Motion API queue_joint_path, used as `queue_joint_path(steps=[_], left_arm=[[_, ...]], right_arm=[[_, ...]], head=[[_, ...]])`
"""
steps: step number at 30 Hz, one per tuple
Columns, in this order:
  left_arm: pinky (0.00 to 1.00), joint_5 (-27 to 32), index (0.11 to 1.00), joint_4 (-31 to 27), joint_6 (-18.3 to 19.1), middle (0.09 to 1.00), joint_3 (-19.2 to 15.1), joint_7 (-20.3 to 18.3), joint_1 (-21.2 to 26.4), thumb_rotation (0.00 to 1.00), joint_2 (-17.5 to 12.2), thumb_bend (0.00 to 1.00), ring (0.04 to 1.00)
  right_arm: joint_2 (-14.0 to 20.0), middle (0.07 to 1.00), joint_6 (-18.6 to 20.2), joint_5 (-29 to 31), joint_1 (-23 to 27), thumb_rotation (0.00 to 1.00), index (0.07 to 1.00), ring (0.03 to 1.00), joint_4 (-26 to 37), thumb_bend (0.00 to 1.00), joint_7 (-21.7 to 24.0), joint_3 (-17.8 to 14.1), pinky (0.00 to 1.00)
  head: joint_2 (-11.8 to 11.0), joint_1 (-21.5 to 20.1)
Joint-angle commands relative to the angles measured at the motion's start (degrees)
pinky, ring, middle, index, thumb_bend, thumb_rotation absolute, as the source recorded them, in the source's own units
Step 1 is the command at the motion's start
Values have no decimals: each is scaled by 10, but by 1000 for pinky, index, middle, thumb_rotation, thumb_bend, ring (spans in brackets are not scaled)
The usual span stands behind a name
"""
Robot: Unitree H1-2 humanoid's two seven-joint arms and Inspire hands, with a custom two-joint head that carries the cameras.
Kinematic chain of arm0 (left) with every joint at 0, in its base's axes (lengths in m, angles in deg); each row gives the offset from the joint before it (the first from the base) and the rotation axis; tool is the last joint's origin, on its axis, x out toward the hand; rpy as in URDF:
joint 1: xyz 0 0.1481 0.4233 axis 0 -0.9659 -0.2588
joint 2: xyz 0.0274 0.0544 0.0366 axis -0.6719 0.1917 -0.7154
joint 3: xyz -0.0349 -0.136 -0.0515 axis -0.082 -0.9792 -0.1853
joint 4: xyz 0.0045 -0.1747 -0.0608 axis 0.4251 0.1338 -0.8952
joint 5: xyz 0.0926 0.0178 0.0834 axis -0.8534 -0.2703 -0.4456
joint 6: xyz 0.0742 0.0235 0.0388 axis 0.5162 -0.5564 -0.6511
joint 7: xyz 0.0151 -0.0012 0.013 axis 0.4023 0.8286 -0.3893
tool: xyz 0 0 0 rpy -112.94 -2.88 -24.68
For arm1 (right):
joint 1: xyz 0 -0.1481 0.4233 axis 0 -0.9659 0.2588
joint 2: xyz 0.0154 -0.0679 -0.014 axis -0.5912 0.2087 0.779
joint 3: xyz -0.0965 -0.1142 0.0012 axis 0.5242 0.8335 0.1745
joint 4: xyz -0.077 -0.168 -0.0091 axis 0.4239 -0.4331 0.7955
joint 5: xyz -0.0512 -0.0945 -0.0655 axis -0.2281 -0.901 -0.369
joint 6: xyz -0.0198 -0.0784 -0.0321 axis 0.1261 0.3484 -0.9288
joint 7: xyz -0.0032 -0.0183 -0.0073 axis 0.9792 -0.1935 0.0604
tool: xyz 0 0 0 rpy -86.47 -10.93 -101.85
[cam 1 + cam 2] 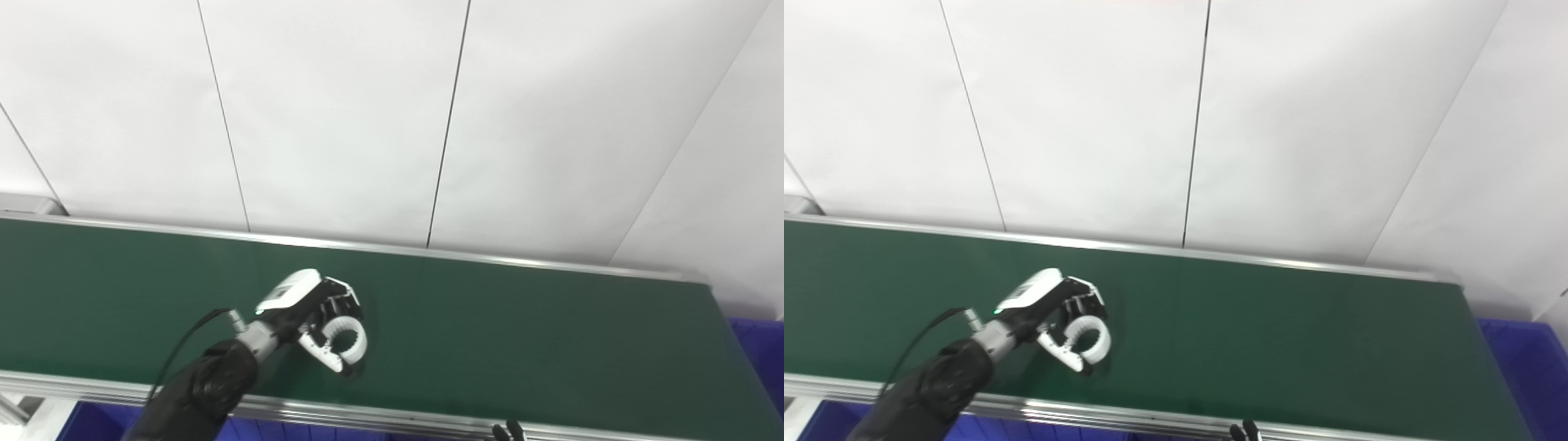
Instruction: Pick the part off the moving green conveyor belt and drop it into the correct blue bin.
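Green conveyor belt (551, 343) beneath the outstretched left hand (309, 312), fingers (346, 309) curled round a white ring part (346, 340)

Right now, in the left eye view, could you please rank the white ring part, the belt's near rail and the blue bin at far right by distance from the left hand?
1. White ring part: in the left hand.
2. Near rail: just below.
3. Blue bin: far right.
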Motion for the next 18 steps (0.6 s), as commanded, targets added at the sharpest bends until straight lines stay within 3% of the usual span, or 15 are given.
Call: queue_joint_path(steps=[1,5,9,12,18], left_arm=[[245,-2,519,-87,14,432,-20,-7,9,0,-17,521,325],[163,-12,518,-206,49,444,-43,-34,-40,0,-44,523,240],[270,-18,508,-285,78,466,-61,-59,-108,0,-63,524,354],[277,-24,513,-320,90,464,-71,-72,-158,0,-71,523,361],[313,-46,505,-351,76,465,-80,-72,-249,0,-83,524,378]], right_arm=[[-13,934,10,6,-10,1000,974,913,34,841,4,6,858],[-7,934,30,12,-13,1000,976,912,60,840,5,3,862],[0,924,49,22,-16,1000,973,907,86,813,7,-3,859],[7,917,61,31,-17,1000,960,908,100,789,10,-7,862],[25,922,90,44,-17,1000,955,918,128,788,18,-10,869]], head=[[22,15],[54,36],[76,56],[83,64],[98,87]])
